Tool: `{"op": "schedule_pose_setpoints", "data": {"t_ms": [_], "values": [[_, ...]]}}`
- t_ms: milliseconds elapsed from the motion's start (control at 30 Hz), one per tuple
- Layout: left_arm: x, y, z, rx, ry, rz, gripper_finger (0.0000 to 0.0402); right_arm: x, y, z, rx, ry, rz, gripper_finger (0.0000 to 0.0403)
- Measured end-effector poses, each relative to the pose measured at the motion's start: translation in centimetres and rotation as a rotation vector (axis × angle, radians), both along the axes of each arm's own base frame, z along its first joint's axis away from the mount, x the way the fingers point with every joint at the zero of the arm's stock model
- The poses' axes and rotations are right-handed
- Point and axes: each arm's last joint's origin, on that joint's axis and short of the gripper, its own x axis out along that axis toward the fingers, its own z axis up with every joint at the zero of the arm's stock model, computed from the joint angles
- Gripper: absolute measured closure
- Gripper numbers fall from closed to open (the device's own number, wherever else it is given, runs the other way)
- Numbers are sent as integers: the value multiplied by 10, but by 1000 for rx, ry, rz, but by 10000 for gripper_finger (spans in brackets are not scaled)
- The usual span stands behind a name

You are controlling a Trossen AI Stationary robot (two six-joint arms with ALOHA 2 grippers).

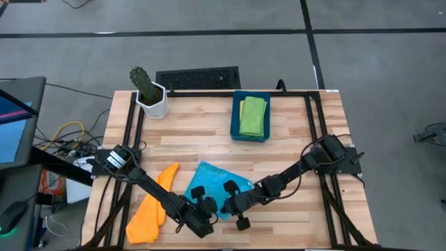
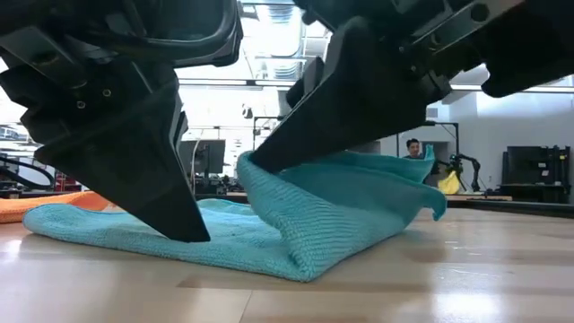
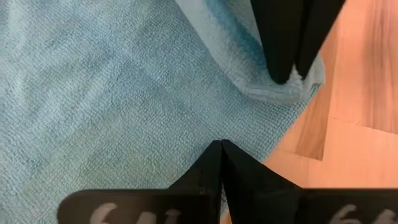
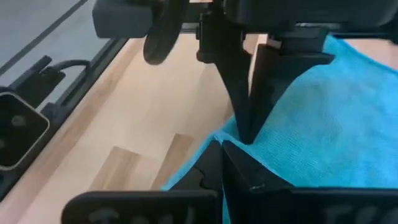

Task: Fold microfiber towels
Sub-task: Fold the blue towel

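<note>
We count three towels and one bin, with both grippers on the light blue towel [image 1: 212, 183].

South of the blue bin [image 1: 234, 124], which holds the green towel [image 1: 253, 116], the light blue towel lies on the table [image 1: 293, 150]; the orange towel [image 1: 152, 209] lies beside it. Our left gripper [image 3: 221, 144] is pressed closed on the towel's near edge. Our right gripper [image 4: 222, 144] has pinched a lifted fold of it, jaws narrow.
</note>
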Motion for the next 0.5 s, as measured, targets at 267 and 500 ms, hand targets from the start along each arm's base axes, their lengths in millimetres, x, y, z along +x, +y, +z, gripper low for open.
{"op": "schedule_pose_setpoints", "data": {"t_ms": [267, 500], "values": [[0, 1, 0, 6, -6, 6, 401, 3, -2, 2, -6, -26, 12, 374], [0, 1, 0, 6, -6, 6, 401, 5, -2, 4, 19, -48, 40, 378]]}}
